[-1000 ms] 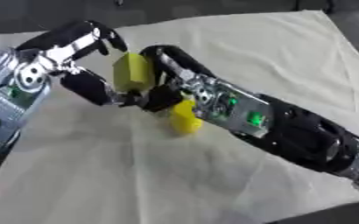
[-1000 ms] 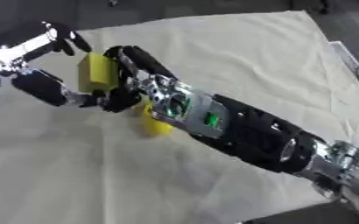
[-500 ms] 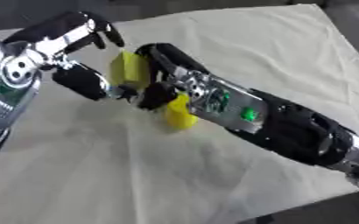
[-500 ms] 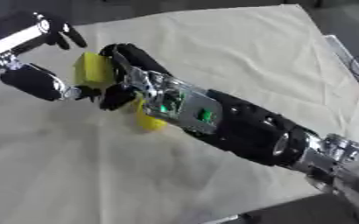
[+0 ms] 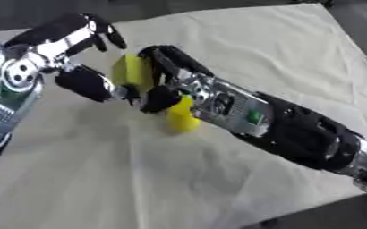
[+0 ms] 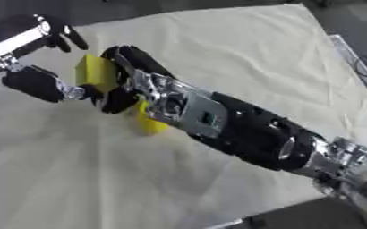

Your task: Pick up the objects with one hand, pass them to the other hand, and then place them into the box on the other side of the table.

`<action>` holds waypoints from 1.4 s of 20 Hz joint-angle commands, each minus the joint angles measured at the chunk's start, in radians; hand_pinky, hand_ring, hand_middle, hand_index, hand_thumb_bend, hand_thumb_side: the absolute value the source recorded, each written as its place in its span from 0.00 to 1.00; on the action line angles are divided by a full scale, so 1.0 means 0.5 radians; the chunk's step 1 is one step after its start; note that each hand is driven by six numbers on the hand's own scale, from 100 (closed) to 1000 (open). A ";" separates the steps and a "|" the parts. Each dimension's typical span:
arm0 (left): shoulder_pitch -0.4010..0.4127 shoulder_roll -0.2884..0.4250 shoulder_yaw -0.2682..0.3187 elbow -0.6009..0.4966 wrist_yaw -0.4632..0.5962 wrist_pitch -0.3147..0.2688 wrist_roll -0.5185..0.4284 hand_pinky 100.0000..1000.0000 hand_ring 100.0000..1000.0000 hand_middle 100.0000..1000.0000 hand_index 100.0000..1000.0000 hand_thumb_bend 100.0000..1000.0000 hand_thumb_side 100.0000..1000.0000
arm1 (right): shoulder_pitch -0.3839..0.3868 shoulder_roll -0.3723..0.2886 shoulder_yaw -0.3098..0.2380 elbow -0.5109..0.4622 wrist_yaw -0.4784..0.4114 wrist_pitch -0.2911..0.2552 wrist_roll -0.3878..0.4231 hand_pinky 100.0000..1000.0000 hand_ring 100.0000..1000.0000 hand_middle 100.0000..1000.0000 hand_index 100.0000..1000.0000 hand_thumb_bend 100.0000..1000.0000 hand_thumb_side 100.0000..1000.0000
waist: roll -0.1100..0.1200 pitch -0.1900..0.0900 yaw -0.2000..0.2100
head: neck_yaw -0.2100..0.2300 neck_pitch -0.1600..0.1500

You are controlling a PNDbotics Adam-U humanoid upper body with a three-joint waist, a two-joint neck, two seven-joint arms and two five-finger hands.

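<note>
Tabletop (image 5: 280, 53) draped in a cream cloth (image 6: 241, 49), creased and wrinkled. Resting directly on it, near the middle: a small bright yellow object (image 5: 182, 120), partly hidden by an arm.

Yellow block (image 6: 95, 74): a dull, olive-tinged yellow on the faces that show. Second yellow object (image 5: 182, 117): a brighter, saturated yellow. Right hand (image 5: 164, 76): black fingers, with silver metal at the wrist and a small green mark on the metal. Left hand (image 5: 75, 53): black fingertips and thumb, with silver links between. Tabletop (image 5: 280, 53): covered in a plain cream cloth, without pattern, creased in places.
</note>
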 commanded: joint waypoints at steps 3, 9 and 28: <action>-0.028 -0.018 0.023 0.023 0.001 -0.008 0.004 0.83 0.72 0.73 0.74 0.48 0.17 | -0.018 -0.021 -0.009 -0.027 0.017 -0.031 -0.001 0.28 0.44 0.32 0.48 0.04 0.00 | -0.014 -0.022 -0.013 | 0.012 0.006; -0.023 -0.047 0.026 0.079 -0.022 -0.030 0.002 0.83 0.72 0.74 0.74 0.47 0.18 | -0.021 -0.019 -0.003 -0.027 0.026 -0.075 0.013 0.27 0.44 0.32 0.48 0.04 0.00 | -0.012 -0.018 -0.024 | 0.025 0.002; -0.015 -0.076 0.028 0.095 -0.034 -0.026 0.037 0.77 0.55 0.47 0.47 0.07 0.00 | -0.014 -0.004 -0.004 -0.027 0.026 -0.081 0.004 0.26 0.44 0.33 0.48 0.05 0.00 | -0.007 -0.022 -0.027 | 0.051 0.000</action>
